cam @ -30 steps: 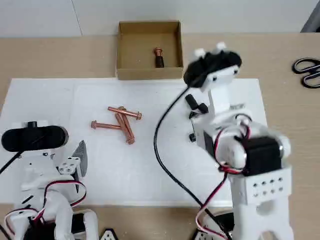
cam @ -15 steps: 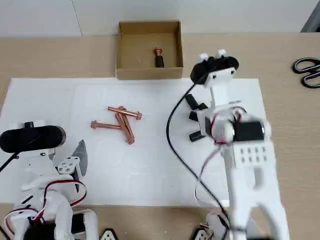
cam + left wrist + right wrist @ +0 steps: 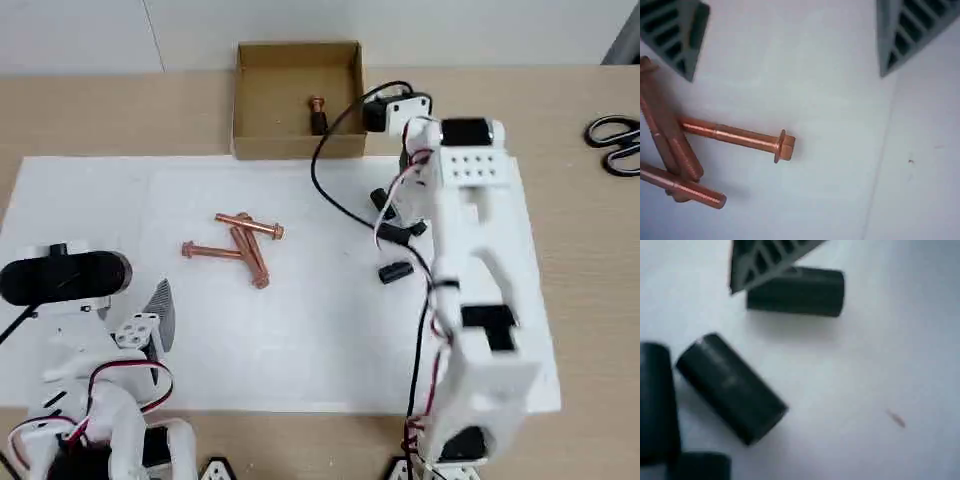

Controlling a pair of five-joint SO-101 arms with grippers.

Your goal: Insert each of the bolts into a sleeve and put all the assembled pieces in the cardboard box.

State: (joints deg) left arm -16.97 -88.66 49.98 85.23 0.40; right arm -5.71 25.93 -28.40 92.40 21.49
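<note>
Left gripper hangs open near four copper bolts. Right gripper hovers over black sleeves; I cannot tell whether it is open or closed.

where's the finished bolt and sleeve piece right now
In the high view, the assembled piece sits inside the cardboard box, just beyond the white mat.

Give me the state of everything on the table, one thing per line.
Cardboard box: open-topped.
Assembled piece: bolt in sleeve, inside the box.
Loose bolts: four, unsleeved, lying on the white sheet.
Loose sleeves: empty, lying on the sheet.
Left hand: open, empty.
</note>
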